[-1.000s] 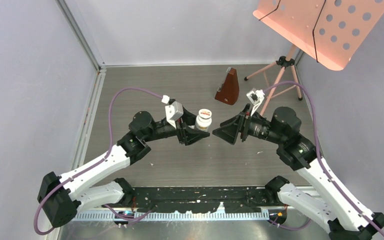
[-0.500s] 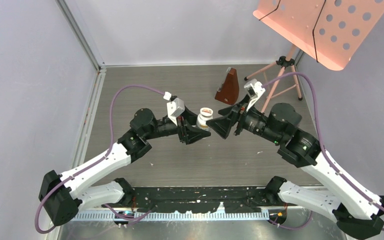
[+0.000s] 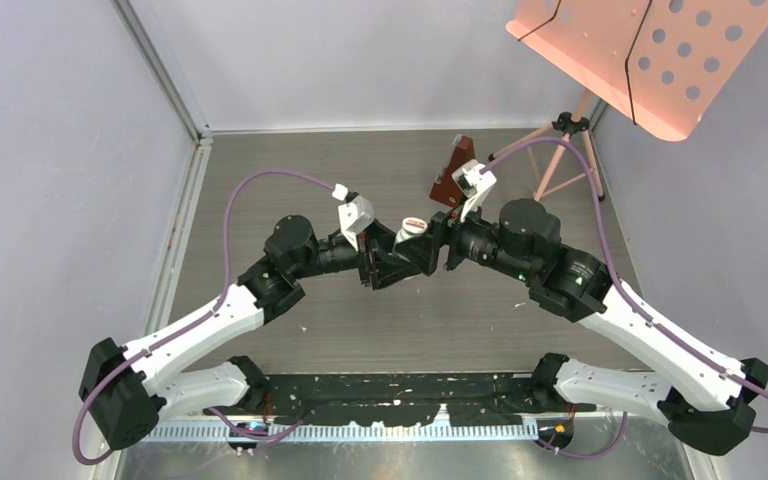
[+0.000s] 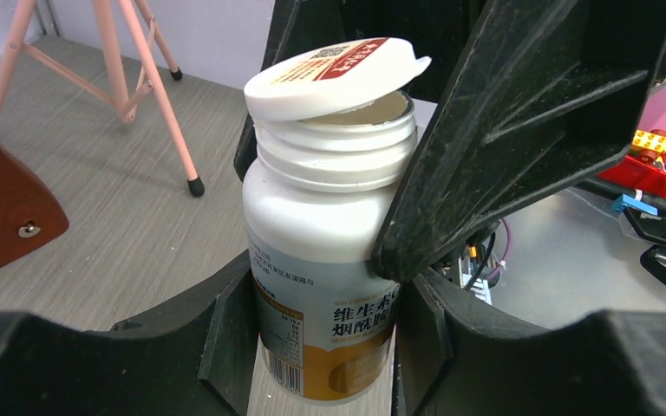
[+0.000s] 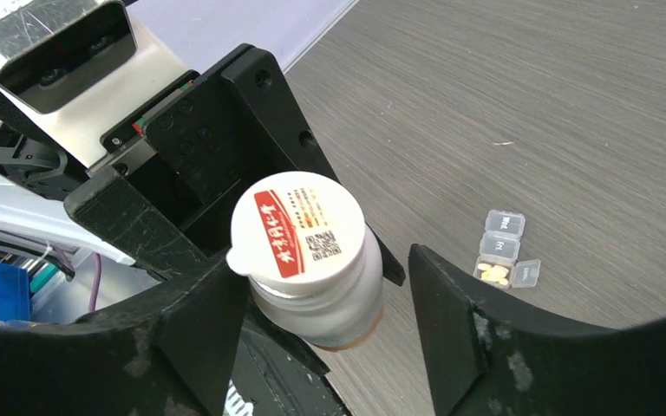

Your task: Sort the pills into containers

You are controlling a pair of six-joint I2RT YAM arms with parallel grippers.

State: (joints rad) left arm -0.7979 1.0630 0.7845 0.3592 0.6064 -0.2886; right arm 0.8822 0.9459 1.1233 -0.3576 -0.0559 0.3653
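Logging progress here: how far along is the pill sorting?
Done: the cap sits lifted on one side, and a few pills lie in one open compartment of the strip box. In hand: left gripper clamps the pill bottle; right gripper, open, straddles the cap. Left: removing the cap, sorting more pills.

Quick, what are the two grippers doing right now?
Left gripper: closed on the pill bottle.
Right gripper: open, jaws either side of the cap.
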